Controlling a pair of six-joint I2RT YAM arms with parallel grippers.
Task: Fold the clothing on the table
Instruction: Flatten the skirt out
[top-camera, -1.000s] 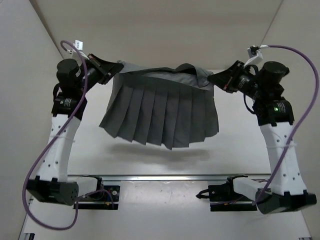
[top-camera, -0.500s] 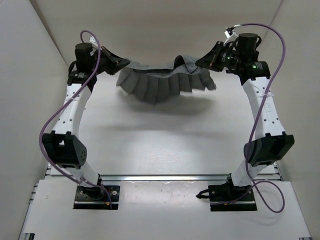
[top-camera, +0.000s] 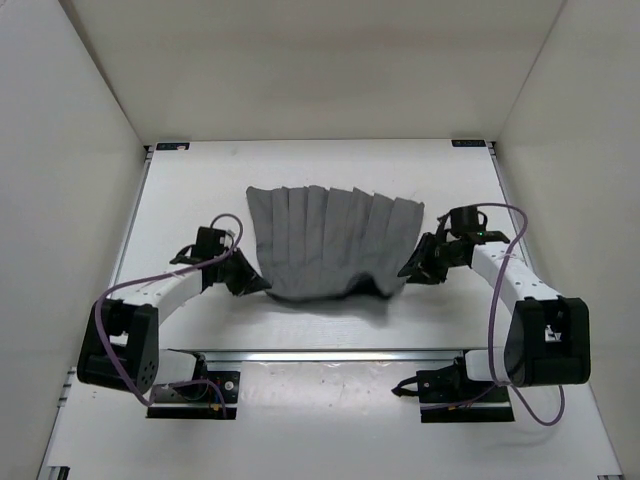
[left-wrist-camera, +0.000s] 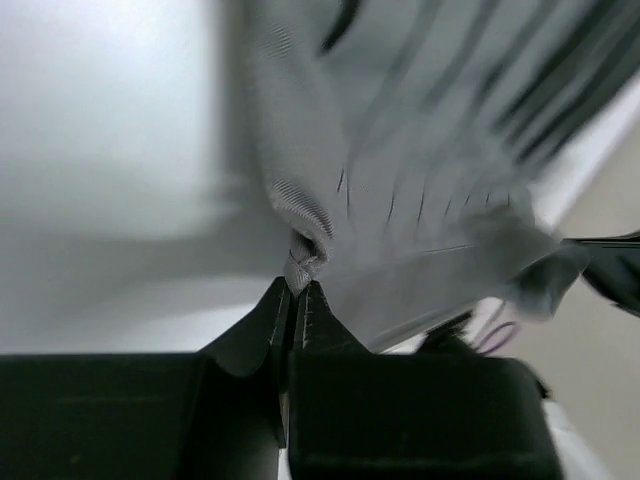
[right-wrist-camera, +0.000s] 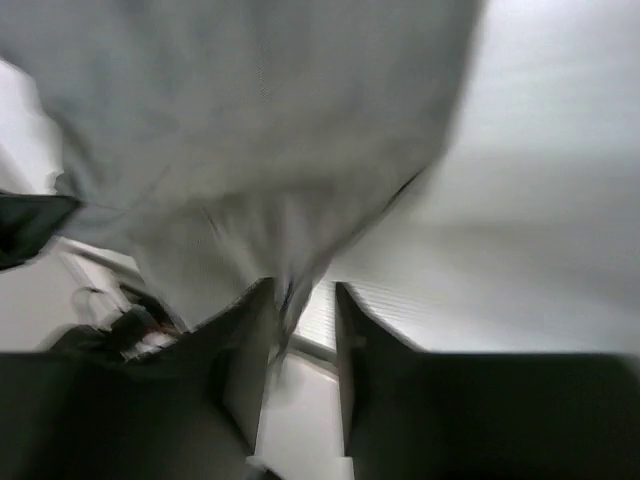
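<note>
Gray pleated clothing (top-camera: 330, 235), flat on white table (top-camera: 190, 195)

I counted one piece of gray clothing (top-camera: 325, 240), one white table (top-camera: 200, 190), two pincers, my left gripper (top-camera: 262, 285) and right gripper (top-camera: 405, 272), two purple cables (top-camera: 130, 288), and two black corner brackets (top-camera: 172, 146).

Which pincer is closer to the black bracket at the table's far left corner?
Left. The left pincer grips the near-left corner of the gray pleated fabric skirt, same side as the black corner bracket; the right pincer is across the skirt.
</note>
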